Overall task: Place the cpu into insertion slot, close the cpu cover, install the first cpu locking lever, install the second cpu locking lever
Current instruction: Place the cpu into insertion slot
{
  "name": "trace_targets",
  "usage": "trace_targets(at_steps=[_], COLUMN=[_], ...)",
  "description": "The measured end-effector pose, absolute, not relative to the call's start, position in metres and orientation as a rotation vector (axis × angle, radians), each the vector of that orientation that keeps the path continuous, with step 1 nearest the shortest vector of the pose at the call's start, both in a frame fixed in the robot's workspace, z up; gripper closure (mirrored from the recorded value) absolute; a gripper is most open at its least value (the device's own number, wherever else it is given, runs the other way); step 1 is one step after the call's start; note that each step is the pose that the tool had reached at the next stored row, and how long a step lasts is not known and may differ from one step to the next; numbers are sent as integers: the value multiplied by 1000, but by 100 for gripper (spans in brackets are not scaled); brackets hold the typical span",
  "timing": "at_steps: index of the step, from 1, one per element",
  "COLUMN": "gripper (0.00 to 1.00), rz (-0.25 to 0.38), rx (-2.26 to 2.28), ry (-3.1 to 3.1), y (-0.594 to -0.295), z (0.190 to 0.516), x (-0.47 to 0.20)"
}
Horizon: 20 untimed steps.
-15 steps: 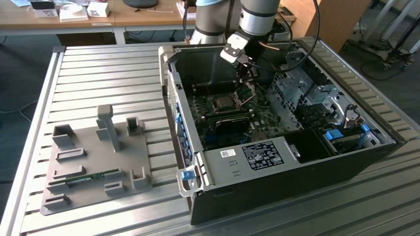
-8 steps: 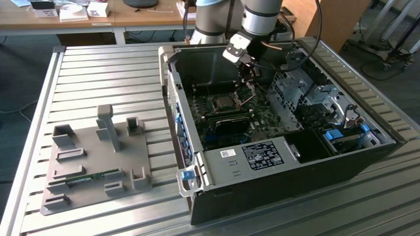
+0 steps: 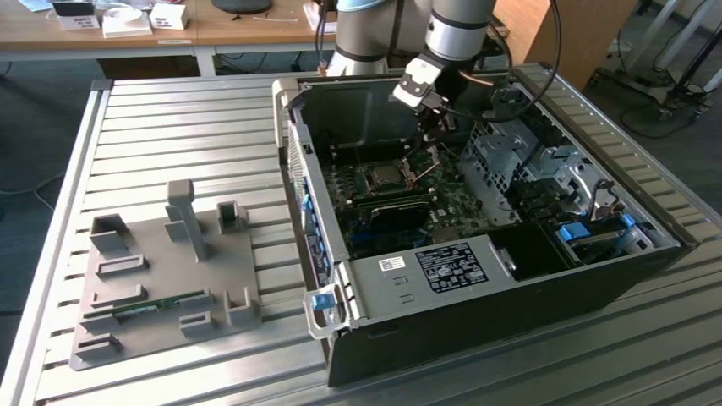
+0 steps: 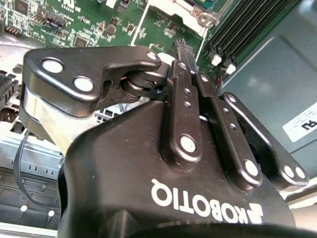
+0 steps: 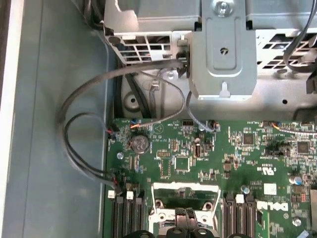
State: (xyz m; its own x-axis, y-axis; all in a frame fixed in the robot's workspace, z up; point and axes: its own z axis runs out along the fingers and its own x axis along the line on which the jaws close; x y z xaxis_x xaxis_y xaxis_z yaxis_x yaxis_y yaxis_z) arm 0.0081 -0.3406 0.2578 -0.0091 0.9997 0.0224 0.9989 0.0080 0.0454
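A grey plastic fixture tray (image 3: 147,245) sits on the ribbed metal surface (image 3: 169,127) at the exterior view's left, with a slim green memory stick (image 3: 147,306) lying in one of its near channels. To its right an open black computer case (image 3: 474,330) lies on its side, exposing a green circuit board (image 3: 451,203).

Near the middle of that board is the square, metal-rimmed insertion slot (image 3: 364,173). A dull silver-grey square, taken to be the cpu (image 3: 383,176), appears to lie flat inside it, so the first step looks done. Just to the slot's right, the thin shiny metal cpu cover (image 3: 425,165) stands tilted up off the socket and not folded down over the chip.

The black gripper (image 3: 434,144) hangs from the arm directly above the raised cover. In the second wrist view the gripper (image 4: 183,47) has its fingers drawn together at the tips. The first wrist view shows the gripper (image 5: 187,218) poised at the socket's metal frame. It does not pinch the cover's edge; whether it touches it cannot be told.

With the cover up, closing it and setting both locking levers appear to remain. The levers themselves are too fine to make out. A grey metal drive cage (image 3: 508,156) fills the case further right.
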Motion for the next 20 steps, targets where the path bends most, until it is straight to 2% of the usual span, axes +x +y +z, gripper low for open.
trace_targets(at_steps=[20], gripper=[89], rz=[75], rx=[2200], ry=[2219], y=[-340], z=[258], x=[29])
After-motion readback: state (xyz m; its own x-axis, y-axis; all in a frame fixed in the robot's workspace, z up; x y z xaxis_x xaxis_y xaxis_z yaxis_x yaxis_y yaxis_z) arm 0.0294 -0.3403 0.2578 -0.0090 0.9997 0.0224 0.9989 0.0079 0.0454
